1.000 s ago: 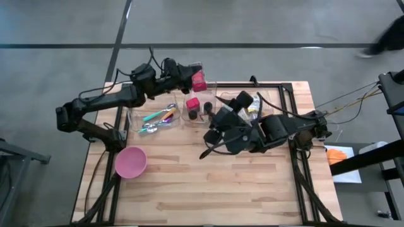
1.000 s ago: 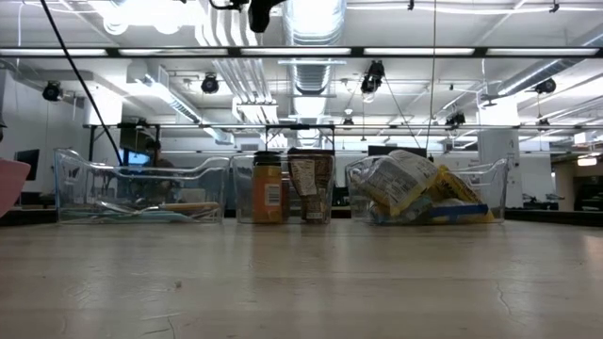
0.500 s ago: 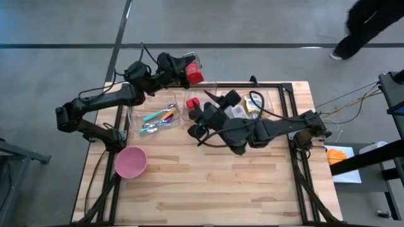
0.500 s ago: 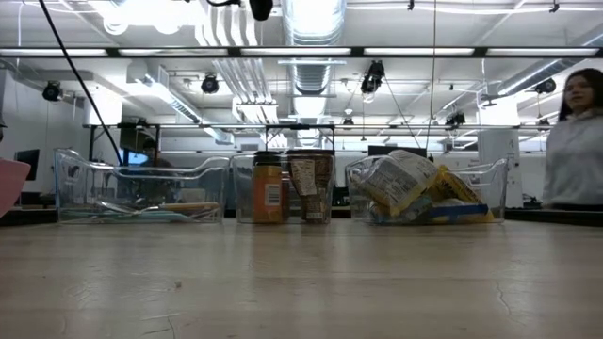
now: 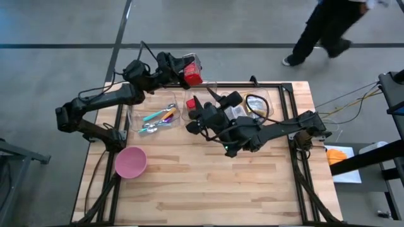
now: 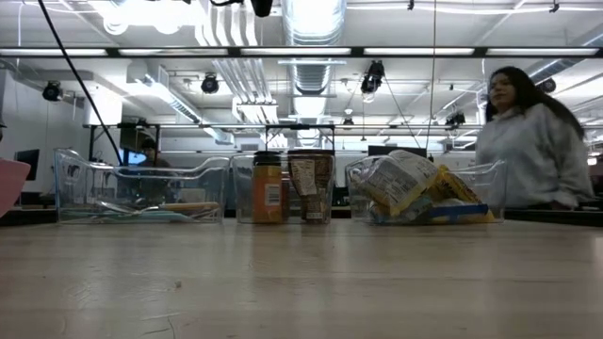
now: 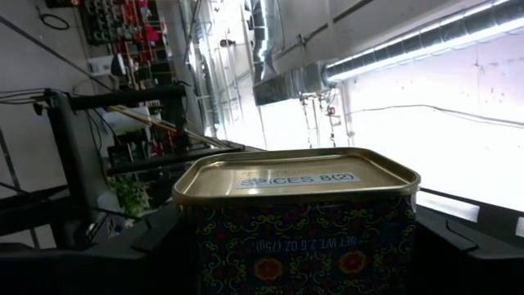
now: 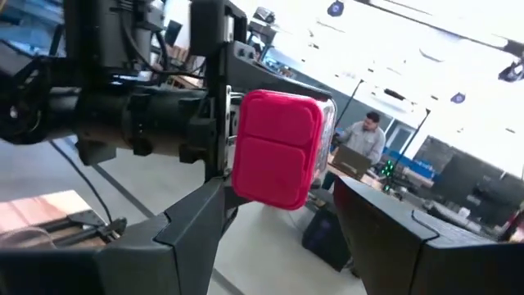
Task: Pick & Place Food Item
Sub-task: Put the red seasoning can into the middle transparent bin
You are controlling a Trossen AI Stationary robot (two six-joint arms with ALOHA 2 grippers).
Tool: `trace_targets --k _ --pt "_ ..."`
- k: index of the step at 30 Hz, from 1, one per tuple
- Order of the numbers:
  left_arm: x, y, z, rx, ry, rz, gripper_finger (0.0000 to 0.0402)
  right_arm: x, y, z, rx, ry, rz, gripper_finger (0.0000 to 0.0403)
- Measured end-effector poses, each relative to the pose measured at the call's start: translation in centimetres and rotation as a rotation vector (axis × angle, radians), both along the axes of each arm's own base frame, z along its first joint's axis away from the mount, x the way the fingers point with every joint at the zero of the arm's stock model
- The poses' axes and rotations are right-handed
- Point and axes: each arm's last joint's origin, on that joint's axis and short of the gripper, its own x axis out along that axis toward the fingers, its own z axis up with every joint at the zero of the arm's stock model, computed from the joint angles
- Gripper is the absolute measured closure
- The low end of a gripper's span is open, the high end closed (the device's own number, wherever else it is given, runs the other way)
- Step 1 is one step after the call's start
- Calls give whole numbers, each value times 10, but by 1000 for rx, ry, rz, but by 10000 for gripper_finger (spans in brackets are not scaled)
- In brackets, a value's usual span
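Above the table's far edge, the left gripper (image 5: 189, 70) clamps a red spice tin (image 5: 193, 70), facing the right gripper (image 5: 197, 121), whose 2 fingers stand apart, empty.

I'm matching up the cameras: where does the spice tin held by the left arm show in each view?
High view: spice tin near the top, beyond the table's far edge.
Low view: not in it.
Left wrist view: fills the centre.
Right wrist view: centre, red side showing.
Shared landmark: the left pincer gripping it.
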Motion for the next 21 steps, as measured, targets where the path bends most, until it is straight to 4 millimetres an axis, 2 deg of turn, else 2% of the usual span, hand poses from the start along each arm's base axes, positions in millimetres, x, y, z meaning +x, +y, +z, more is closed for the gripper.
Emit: trace_targets --k 4,13,21 --pt "0 1 0 2 -1 -2 106 -4 7 8 -37 49 14 174" --pt "-1 1 1 2 -6 -2 106 -2 10 16 -102 -6 187 174" --pt "-1 1 1 5 -5 -7 106 -3 10 14 -55 -41 161 174"
